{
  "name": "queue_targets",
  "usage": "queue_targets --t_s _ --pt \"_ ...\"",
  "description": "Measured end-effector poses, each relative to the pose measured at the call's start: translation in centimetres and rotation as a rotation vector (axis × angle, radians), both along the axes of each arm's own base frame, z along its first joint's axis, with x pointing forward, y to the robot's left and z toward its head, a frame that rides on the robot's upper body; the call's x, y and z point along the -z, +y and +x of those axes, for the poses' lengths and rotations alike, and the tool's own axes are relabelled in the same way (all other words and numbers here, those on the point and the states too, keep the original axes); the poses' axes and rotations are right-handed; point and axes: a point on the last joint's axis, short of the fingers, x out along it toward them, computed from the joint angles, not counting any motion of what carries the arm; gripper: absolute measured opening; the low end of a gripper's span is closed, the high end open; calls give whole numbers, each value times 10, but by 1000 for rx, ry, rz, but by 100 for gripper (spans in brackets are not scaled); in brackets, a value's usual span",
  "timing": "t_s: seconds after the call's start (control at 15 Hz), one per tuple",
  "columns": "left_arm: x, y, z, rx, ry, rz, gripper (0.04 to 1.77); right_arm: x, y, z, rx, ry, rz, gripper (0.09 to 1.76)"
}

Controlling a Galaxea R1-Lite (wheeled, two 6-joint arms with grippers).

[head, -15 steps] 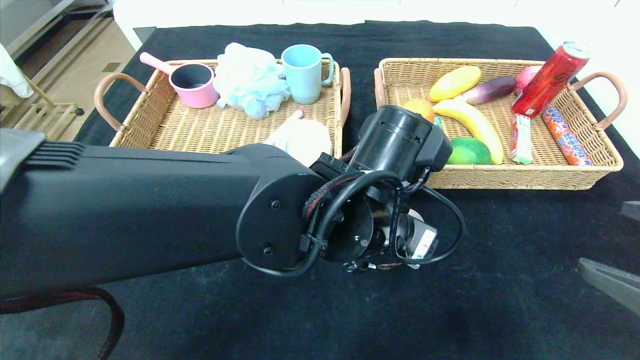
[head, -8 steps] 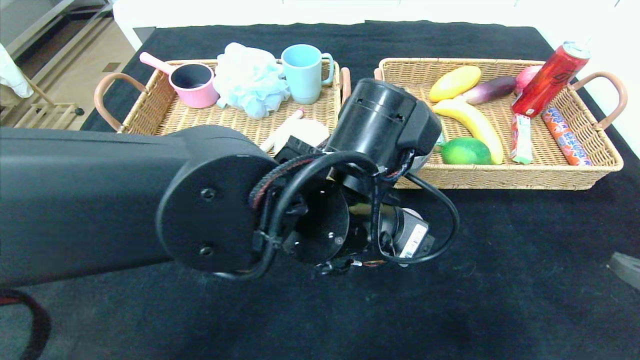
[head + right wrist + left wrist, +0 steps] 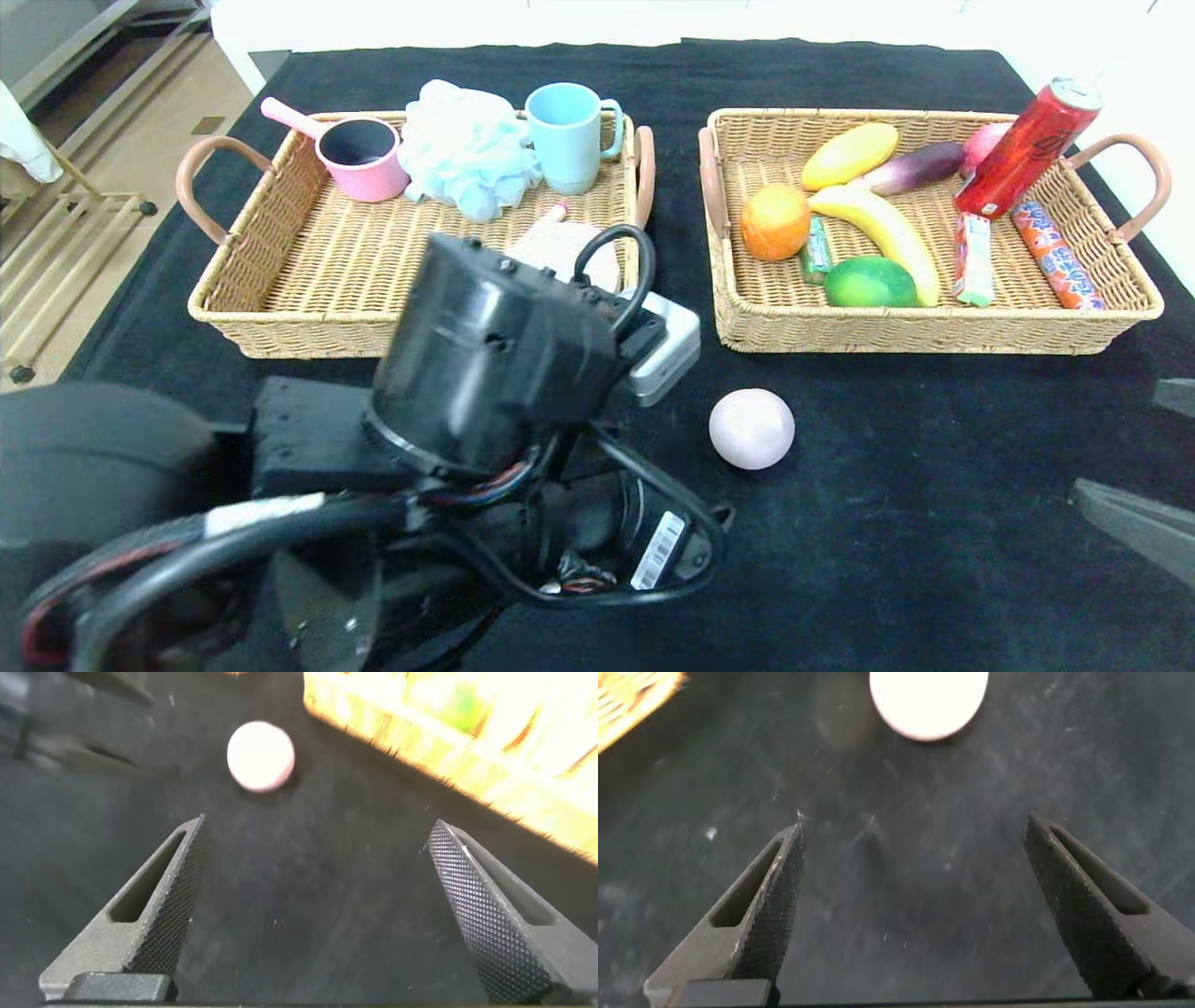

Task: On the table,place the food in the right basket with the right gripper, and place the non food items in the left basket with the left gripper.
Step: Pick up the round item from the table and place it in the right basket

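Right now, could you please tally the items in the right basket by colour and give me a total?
Yellow: 2, mango and banana
Orange: 1, orange
Green: 2, lime-green fruit and gum pack
Purple: 1, eggplant
Red: 2, can and wrapped sausage
Pink: 2, round fruit and candy pack
Total: 10

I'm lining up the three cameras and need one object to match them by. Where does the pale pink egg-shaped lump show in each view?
Head view: pale pink egg-shaped lump on the black cloth, just in front of the right basket.
Left wrist view: at the top edge, beyond the open left pincer.
Right wrist view: upper left of centre, beyond the open right pincer.
Shared landmark: wicker of the left basket.
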Motion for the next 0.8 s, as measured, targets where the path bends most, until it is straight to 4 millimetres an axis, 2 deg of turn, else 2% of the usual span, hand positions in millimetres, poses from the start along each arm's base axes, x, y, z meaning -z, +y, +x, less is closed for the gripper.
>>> queue_targets --t_s 0.47,0.8 --pt "30 69 -31 -5 -172 -102 170 10 16 21 11 113 10 171" --pt "30 86 -36 -17 -191 -112 170 12 31 43 99 158 -14 171"
